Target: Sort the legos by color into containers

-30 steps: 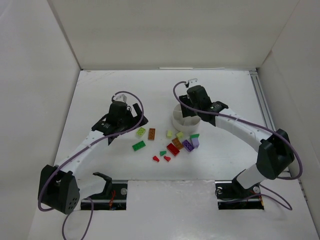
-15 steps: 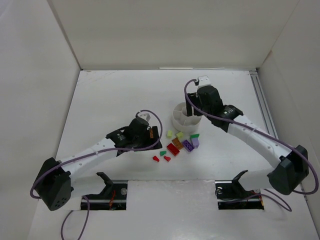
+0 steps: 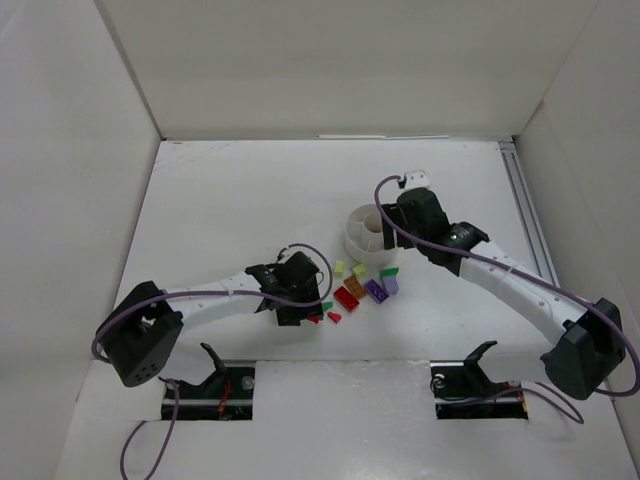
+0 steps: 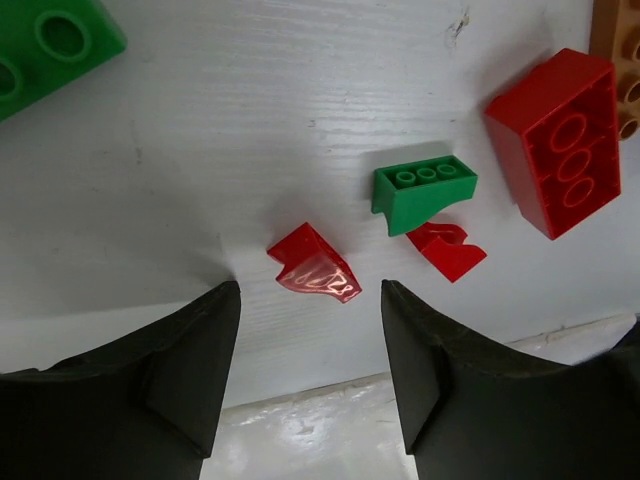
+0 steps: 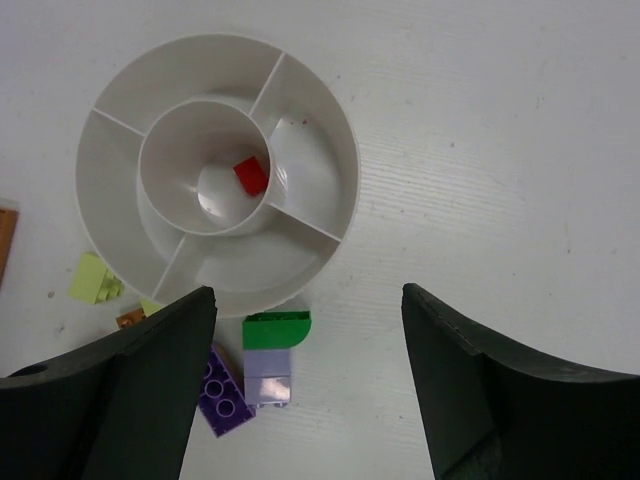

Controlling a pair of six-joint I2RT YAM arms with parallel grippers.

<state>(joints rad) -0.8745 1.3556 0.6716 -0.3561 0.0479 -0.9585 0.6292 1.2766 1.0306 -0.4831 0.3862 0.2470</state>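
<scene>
Legos (image 3: 346, 297) lay loose on the white table (image 3: 220, 200), clustered just in front of the round white tub (image 3: 352, 246). They were glossy hard plastic with studded tops. The left wrist view showed what the arm hid from the top view. A shiny red wedge (image 4: 313, 272) sat on the finely grained surface between the matte black fingers of the left claw (image 4: 310, 295), which were spread wide and gripped nothing. Just beyond it sat a small green wedge (image 4: 423, 190) with three studs, a second red piece (image 4: 446, 250) just beside that, and a red brick (image 4: 558, 140). The right claw (image 5: 305, 300) hung parted and empty-handed above the tub. Its camera looked down into the smooth, low-walled compartments, where one small red brick (image 5: 250, 176) lay in the central circle. A round-topped green piece (image 5: 276, 329) sat against the tub's outer wall, with a lilac brick (image 5: 268, 378) touching it.
</scene>
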